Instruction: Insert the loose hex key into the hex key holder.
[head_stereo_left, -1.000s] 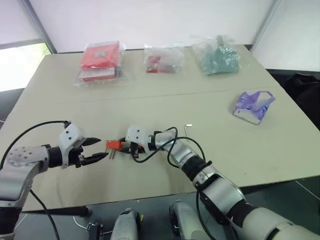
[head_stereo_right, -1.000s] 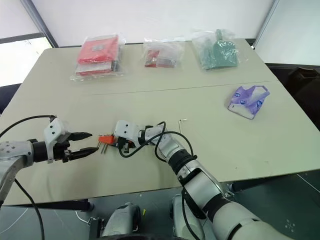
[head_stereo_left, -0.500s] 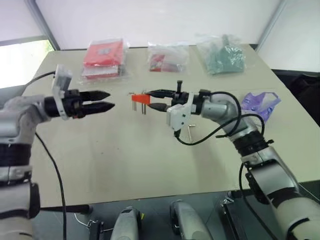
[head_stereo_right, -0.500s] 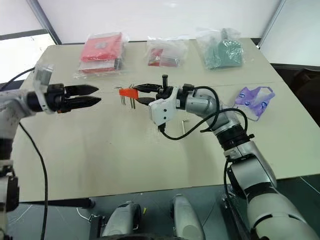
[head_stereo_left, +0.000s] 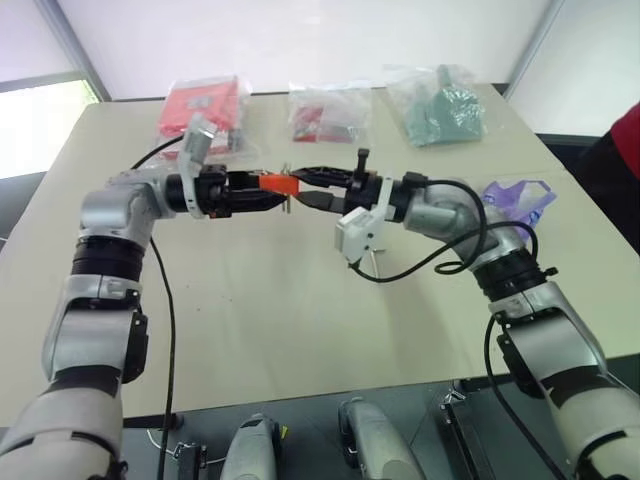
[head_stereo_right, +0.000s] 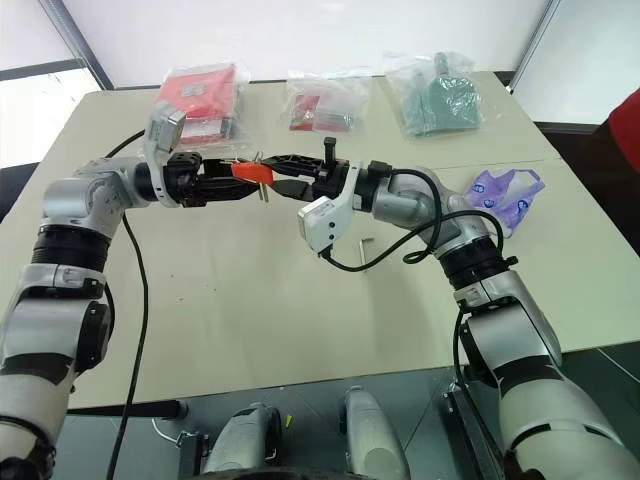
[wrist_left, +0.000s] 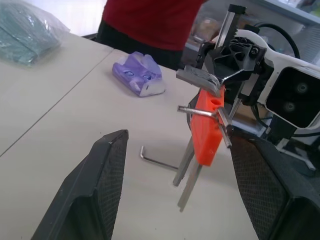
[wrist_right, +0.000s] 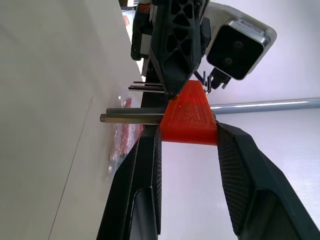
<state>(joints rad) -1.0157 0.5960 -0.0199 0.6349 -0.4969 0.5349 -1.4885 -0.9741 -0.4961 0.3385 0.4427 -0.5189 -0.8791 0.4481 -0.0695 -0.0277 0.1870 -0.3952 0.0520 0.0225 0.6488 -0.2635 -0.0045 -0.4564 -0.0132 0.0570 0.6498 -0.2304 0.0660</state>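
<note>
The orange hex key holder (head_stereo_left: 281, 183), with thin grey keys sticking out of it, hangs in the air above the table. My right gripper (head_stereo_left: 303, 188) is shut on it, and its two black fingers (wrist_right: 239, 170) clamp the block (wrist_right: 188, 116) from both sides. My left gripper (head_stereo_left: 262, 192) faces it from the opposite side, level and open. Its fingers (wrist_left: 106, 184) stand wide apart, with the holder (wrist_left: 207, 129) between them and untouched. The loose hex key (head_stereo_right: 364, 245) lies flat on the table (head_stereo_left: 260, 320) under my right wrist, also seen as a small L-shaped hex key (wrist_left: 158, 161).
Along the far edge lie a red packet in clear plastic (head_stereo_left: 205, 115), a small clear bag with red parts (head_stereo_left: 328, 112) and a bagged green item (head_stereo_left: 438, 105). A purple pouch (head_stereo_left: 520, 205) sits at the right. A person in red (wrist_left: 150, 20) stands beyond the table's right side.
Both arms have risen from the table, with the right carrying the holder up. In the last half second the left gripper moved right until its open fingers reached the holder; the right stayed put.
</note>
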